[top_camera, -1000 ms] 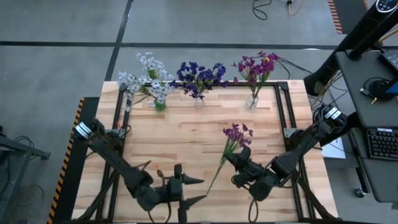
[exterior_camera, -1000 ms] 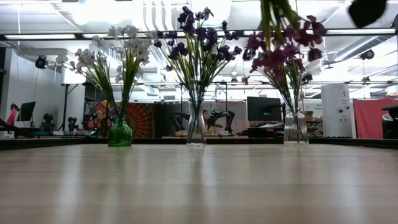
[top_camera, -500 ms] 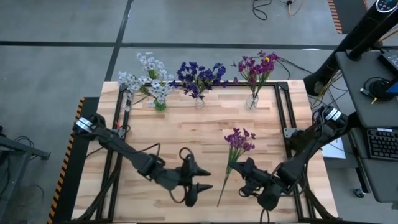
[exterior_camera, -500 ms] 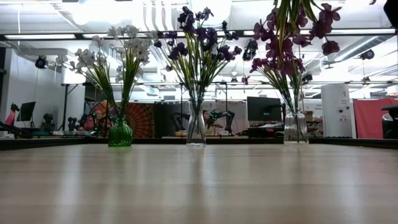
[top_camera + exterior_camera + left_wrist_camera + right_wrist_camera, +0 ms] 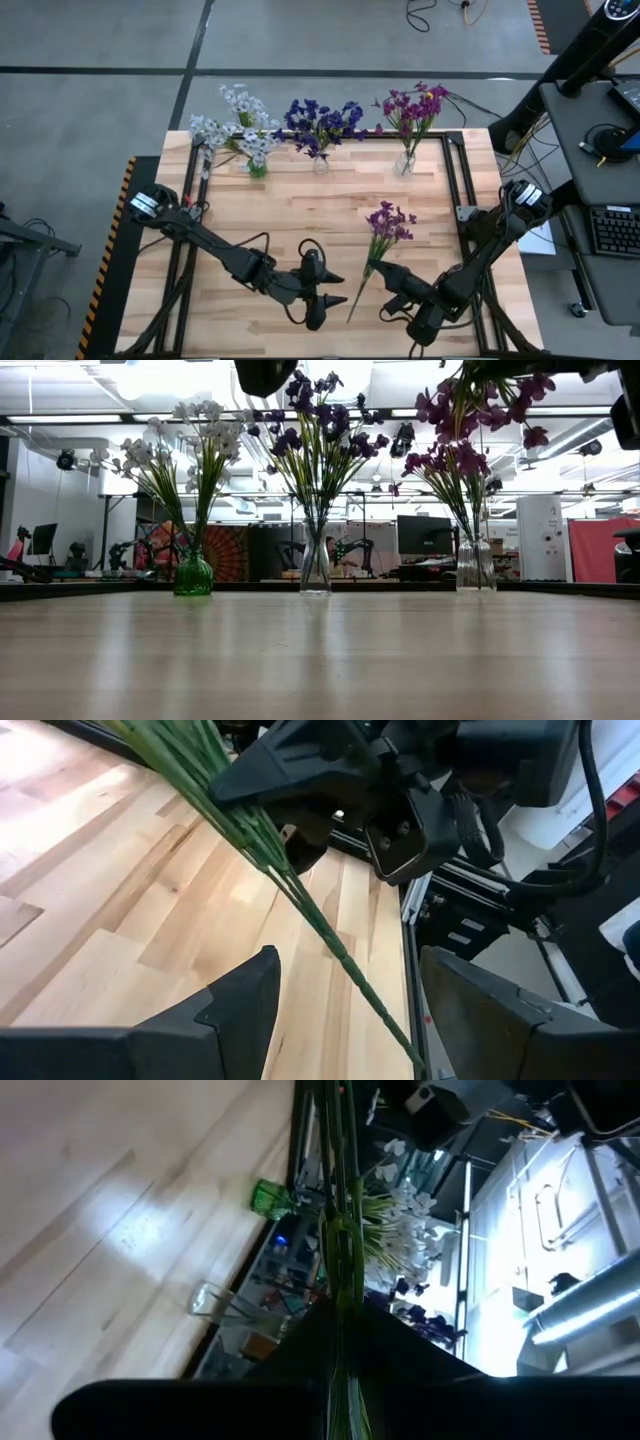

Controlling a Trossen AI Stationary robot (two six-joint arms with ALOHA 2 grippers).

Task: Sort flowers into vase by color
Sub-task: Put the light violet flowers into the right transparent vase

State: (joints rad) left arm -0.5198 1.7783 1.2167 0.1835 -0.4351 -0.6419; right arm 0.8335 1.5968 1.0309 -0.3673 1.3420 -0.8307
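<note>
My right gripper [image 5: 378,275] is near the table's near edge, shut on a small bunch of magenta sprigs [image 5: 388,222]. Their blossoms point toward the far edge and show high up in the low view [image 5: 478,405]. My left gripper [image 5: 340,290] is open just left of them. The bunch's lower stem [image 5: 325,942] is just beyond its fingertips, and I see no touch. Along the far edge stand a green vase [image 5: 257,169] of whitish flowers, a clear vase [image 5: 320,164] of blue-violet ones and a clear vase [image 5: 404,164] of magenta ones. My right gripper pinches the green stems [image 5: 340,1270] of the magenta bunch between its two fingers, about midway along them [image 5: 370,268]. It comes at them from the table's right. The bunch is lifted clear of the table, its blossoms toward the far edge and its stem end [image 5: 350,317] toward the near edge.
Black rails [image 5: 452,190] run along the table's left and right sides. Bare wood [image 5: 290,215] lies between the vases and the grippers. A desk with a keyboard [image 5: 612,230] stands off the right side.
My left gripper has moved toward the table's right and slightly far, still open, until its fingertips are just short of the bunch's lower stem. My right gripper has shifted toward the near edge, and the held bunch has moved a little to the right.
</note>
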